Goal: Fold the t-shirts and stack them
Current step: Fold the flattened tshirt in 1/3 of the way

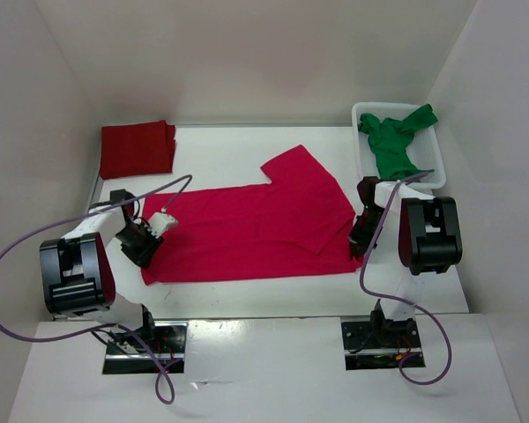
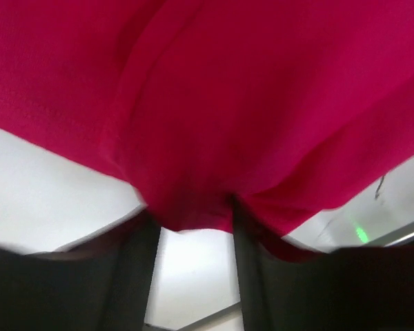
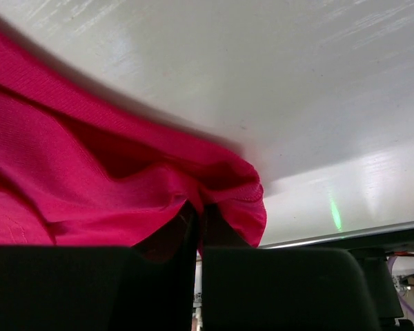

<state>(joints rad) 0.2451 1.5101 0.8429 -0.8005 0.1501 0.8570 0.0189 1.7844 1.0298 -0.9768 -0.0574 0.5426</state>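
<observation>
- State of left gripper (image 1: pixel 146 242): closing on the near-left corner of the crimson t-shirt (image 1: pixel 247 231); right gripper (image 1: pixel 361 238): pinched shut on its near-right corner.
- Location: spread flat mid-table (image 1: pixel 229 154), between both arms.
- Risk: thin pinch slipping, or uneven lift by the two arms, giving a skewed, wrinkled fold.
- Long axis: left to right; sleeve pointing to the far side, hem end probably at left.

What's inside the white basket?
A crumpled green shirt, with part draped over the basket rim. Anything under it is covered, so I cannot tell if more is inside.
</observation>
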